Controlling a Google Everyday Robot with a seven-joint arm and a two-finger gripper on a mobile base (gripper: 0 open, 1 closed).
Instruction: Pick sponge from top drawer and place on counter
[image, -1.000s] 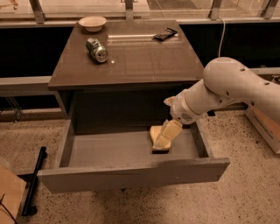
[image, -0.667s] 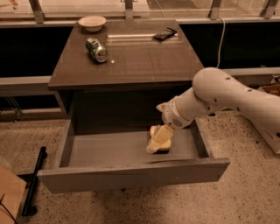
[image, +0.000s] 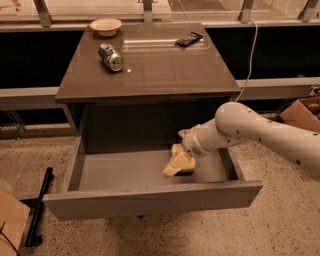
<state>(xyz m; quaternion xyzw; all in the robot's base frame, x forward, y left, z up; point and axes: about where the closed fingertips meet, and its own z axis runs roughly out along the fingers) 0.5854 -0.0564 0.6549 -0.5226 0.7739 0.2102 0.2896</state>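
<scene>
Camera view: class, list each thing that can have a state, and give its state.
Wide grey top drawer: pulled open.
Small pale-yellow sponge: inside the drawer, at the gripper.
Robot's cream-yellow gripper: down inside the drawer's right side.
Silver drink can: lying on its side on the glossy brown counter.
Pale round bowl: upright at the counter's back edge.

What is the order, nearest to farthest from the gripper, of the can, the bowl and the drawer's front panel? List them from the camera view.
The gripper is down inside the open drawer, right of its middle.
1. front panel: just in front of it, on the camera's side.
2. can: lying on the counter, left of the middle.
3. bowl: at the counter's back left corner.
</scene>
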